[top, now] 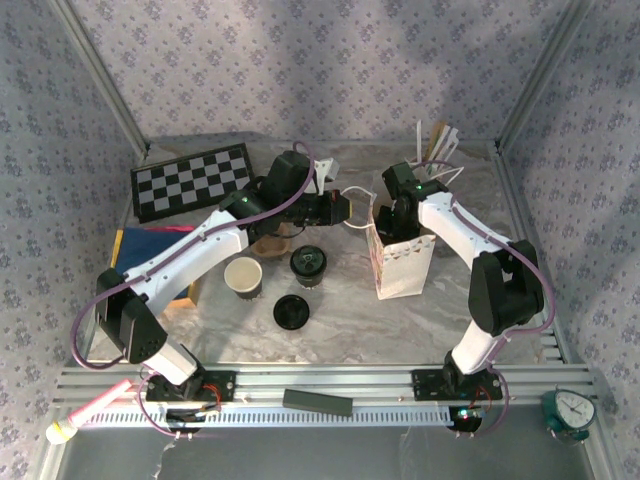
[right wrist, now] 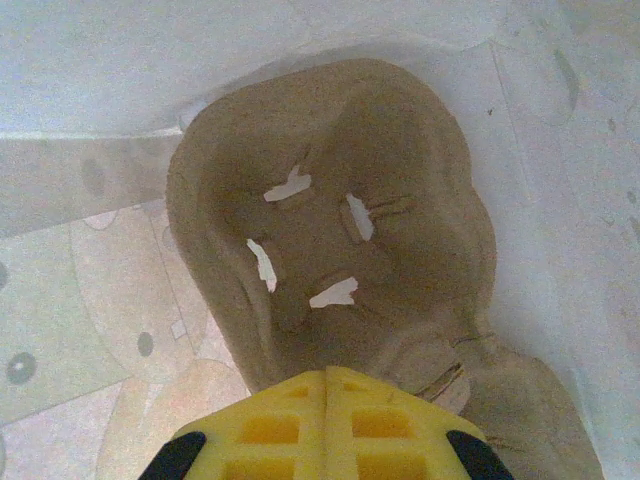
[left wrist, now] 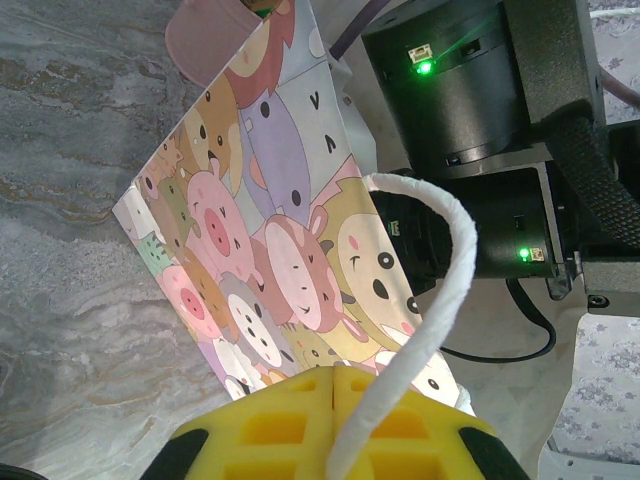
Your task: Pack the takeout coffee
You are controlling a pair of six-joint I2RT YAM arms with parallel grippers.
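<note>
Left gripper (left wrist: 335,378) clamped on the white twisted-paper handle (left wrist: 450,260) of the cartoon-animal paper bag (left wrist: 270,250); right gripper (right wrist: 327,378) closed against the brown moulded-pulp cup tray (right wrist: 330,220) inside (pinching or just pressing, unclear); a hard tug could tip the bag; the dark, black-lidded paper takeout coffee (top: 308,265) stands on the table (top: 350,325), apart from the bag.

item: takeout coffee (top: 308,265) | look: small dark-sided paper cup, round black plastic lid seated on top | pose: stood upright, lid facing up | place: on the marbled desk (top: 350,320) near its middle, just right of the lidless cup (top: 243,275), left of the paper bag (top: 405,265), apart from both
</note>
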